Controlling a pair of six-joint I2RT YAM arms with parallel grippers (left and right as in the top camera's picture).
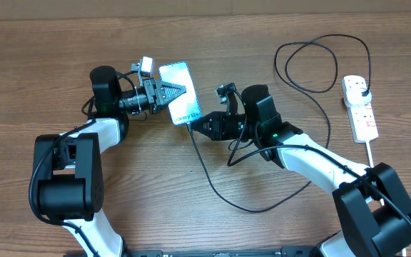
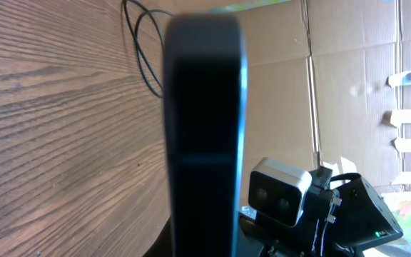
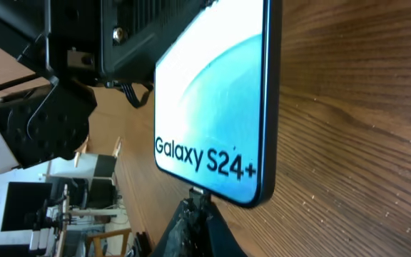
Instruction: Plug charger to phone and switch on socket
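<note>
The phone (image 1: 180, 103), its light-blue screen reading "Galaxy S24+", is held at a tilt left of the table's centre, with my left gripper (image 1: 175, 91) shut on it from the left. In the left wrist view the phone (image 2: 205, 128) shows edge-on as a dark bar hiding the fingers. My right gripper (image 1: 195, 128) is shut on the charger's connector (image 3: 196, 193), whose metal tip touches the phone's (image 3: 212, 107) bottom edge. The black cable (image 1: 248, 210) loops across the table to a plug (image 1: 362, 90) in the white socket (image 1: 362, 114) at the far right.
The charger cable forms a large loop (image 1: 312, 64) at the back right and a slack curve near the front centre. The socket's thick white cord (image 1: 370, 153) runs toward the right arm's base. Cardboard walls (image 2: 348, 93) stand behind the table.
</note>
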